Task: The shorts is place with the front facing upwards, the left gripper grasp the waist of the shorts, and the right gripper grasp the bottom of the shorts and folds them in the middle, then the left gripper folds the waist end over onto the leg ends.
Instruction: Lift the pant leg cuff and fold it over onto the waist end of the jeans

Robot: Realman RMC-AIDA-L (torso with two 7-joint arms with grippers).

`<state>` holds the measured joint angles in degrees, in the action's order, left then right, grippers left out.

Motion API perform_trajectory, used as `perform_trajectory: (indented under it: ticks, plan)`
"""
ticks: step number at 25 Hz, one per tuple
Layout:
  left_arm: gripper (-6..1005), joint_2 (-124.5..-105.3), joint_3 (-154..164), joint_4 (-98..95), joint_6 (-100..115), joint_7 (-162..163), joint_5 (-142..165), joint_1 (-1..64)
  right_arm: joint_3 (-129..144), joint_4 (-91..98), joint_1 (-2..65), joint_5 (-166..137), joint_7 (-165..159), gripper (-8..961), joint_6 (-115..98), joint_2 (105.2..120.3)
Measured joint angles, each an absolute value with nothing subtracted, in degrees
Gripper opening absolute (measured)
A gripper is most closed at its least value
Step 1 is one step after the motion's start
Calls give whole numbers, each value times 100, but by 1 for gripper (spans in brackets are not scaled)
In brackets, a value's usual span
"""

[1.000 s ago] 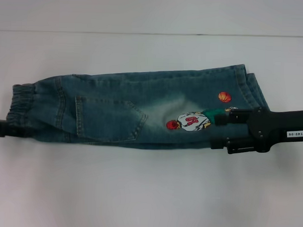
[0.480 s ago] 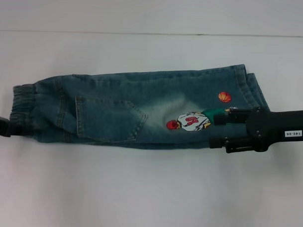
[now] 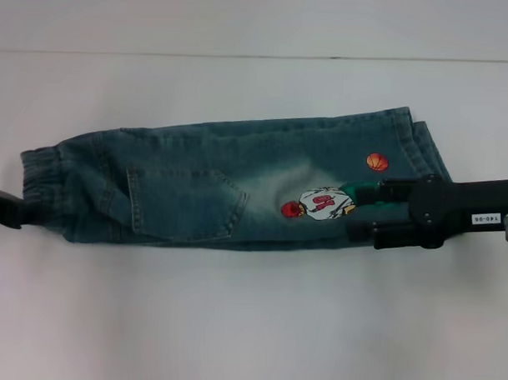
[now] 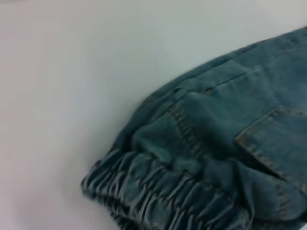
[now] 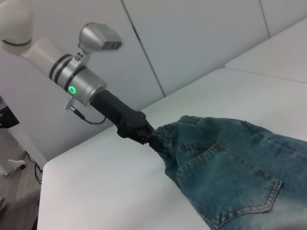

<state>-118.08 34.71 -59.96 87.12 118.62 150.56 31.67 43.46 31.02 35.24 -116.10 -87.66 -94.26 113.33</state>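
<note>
The shorts (image 3: 229,185) lie folded lengthwise across the middle of the white table (image 3: 249,323), elastic waist to the robot's left and leg ends to its right. Bare tabletop spreads widely in front of them and behind, up to the far edge by the wall. They are faded blue denim with a stitched pocket (image 3: 185,204) facing up, a basketball-player patch (image 3: 320,204) whose number cannot be read, and a small orange ball patch (image 3: 377,162). The left gripper (image 5: 149,137) has its fingers pinched closed on the waistband (image 4: 158,191). The right gripper (image 3: 366,215) rests over the leg ends; its fingers are spread wide. A white label (image 3: 482,220) on its arm is too small to read.
</note>
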Motion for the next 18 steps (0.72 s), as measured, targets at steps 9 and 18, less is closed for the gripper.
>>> perform_trajectory:
  ticks: [9,18]
  plan:
    - [40,-11917,3471,-6921,9508,11857,15007,3341,4358,2898,3551,-11633,-8511,701,-9088,11468]
    - [42,-11886,3453,-7309,10411,11882,14530,3803,4159,2759,3470,-11083,-8263,366,-8194,11855]
